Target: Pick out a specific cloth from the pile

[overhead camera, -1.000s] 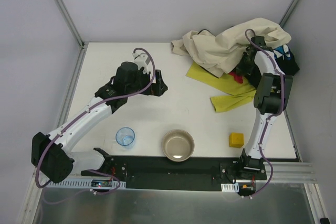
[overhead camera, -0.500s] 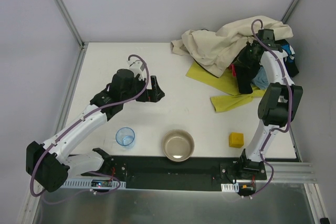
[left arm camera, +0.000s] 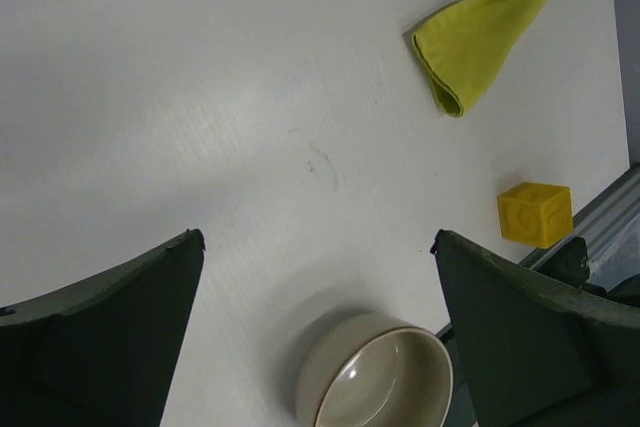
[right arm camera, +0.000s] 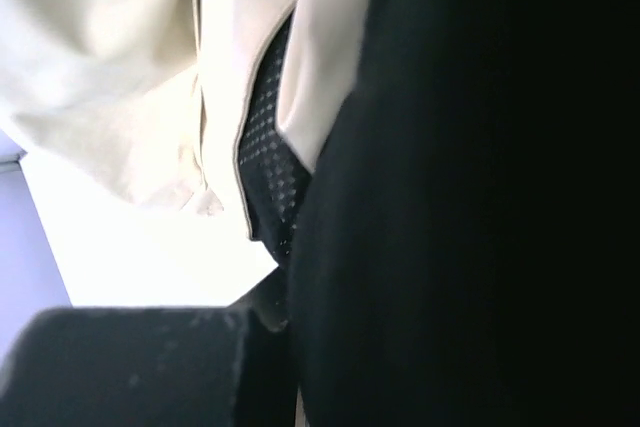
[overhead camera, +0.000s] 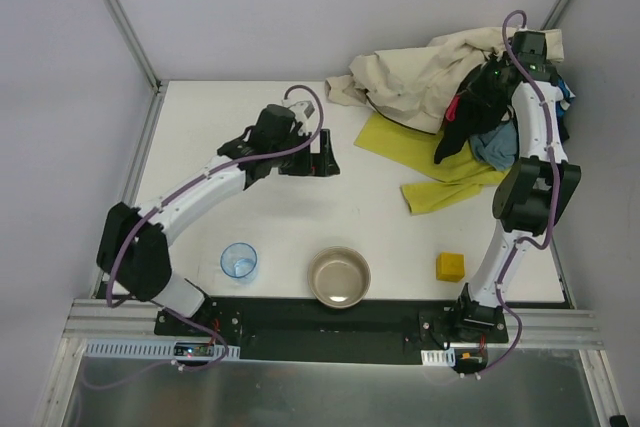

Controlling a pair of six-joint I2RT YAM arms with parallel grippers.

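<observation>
The yellow-green cloth lies flat on the table at the right, its far part under the pile. One end of it shows in the left wrist view. My right gripper is raised over the pile and shut on a black cloth that hangs down from it. That black cloth fills the right wrist view, with the big beige cloth beside it. My left gripper is open and empty over the table's middle, left of the yellow-green cloth.
A beige bowl sits at the near middle, a blue cup to its left and a yellow cube to its right. Bowl and cube also show in the left wrist view. A blue-grey cloth lies under the right arm.
My right gripper has risen up and back out of the pile, pulling the black cloth and lifting the beige cloth with it. My left arm has swung right toward the table's middle.
</observation>
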